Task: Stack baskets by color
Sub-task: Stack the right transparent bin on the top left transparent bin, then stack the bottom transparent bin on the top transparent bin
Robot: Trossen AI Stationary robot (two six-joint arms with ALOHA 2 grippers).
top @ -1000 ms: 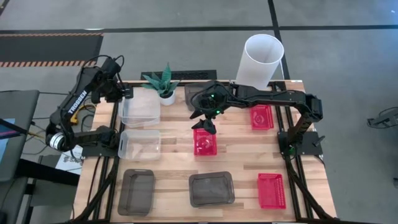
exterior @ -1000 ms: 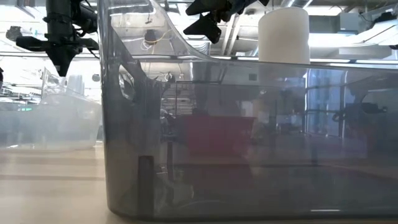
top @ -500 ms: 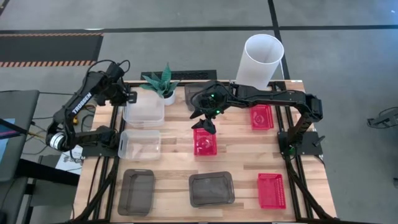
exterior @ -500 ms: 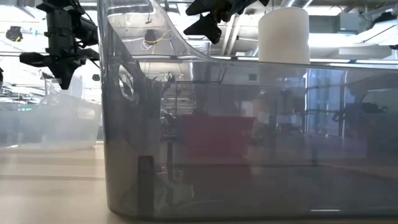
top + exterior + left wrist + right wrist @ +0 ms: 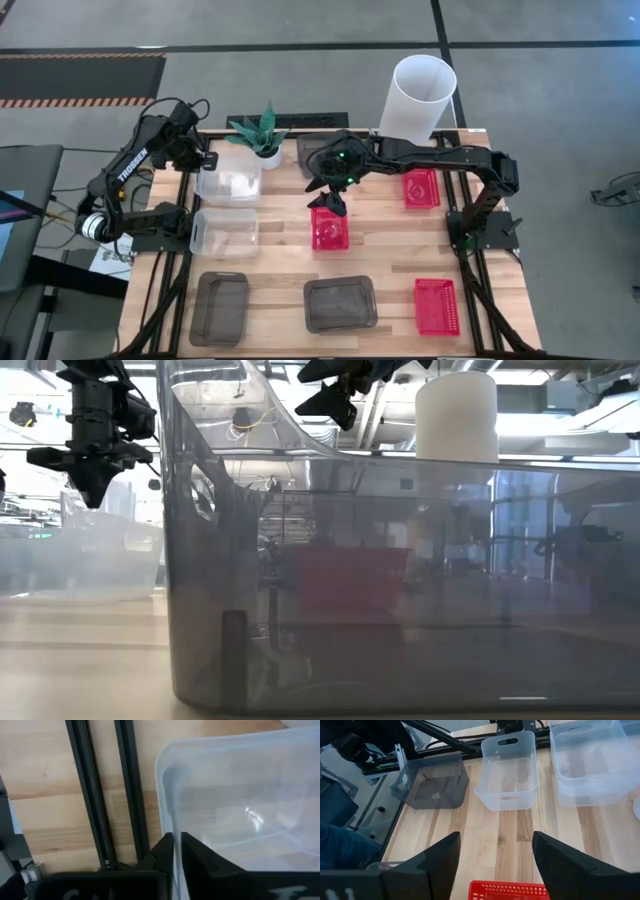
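At the far left, my left gripper [image 5: 207, 160] points down and is shut on the left end of a clear basket [image 5: 232, 182]. That basket sits nested in a second clear basket [image 5: 587, 790]. A third clear basket [image 5: 225, 232] lies nearer. My right gripper [image 5: 328, 203] hangs open over a red basket [image 5: 330, 230] at the table's middle, touching nothing. Two more red baskets [image 5: 421, 188] [image 5: 436, 305] lie at the right. Grey baskets [image 5: 220, 308] [image 5: 340, 303] lie along the near edge, and another [image 5: 312, 148] sits behind the right arm. My left gripper pinches the upper clear basket's end wall at its rim [image 5: 167, 815], one finger inside the basket and one outside. The fingers come from above, pointing down. The basket rests nearly level inside the clear basket under it.
A potted green plant [image 5: 266, 140] stands just right of the clear stack. A tall white cylinder [image 5: 418, 95] stands at the back, right of centre. In the low view, the near grey basket [image 5: 400, 580] blocks most of the table. Bare wood lies between the basket rows.
My left gripper has gone down with the clear basket and rolled a little. The basket hung tilted half a second ago. It has sunk and levelled into the clear basket below.
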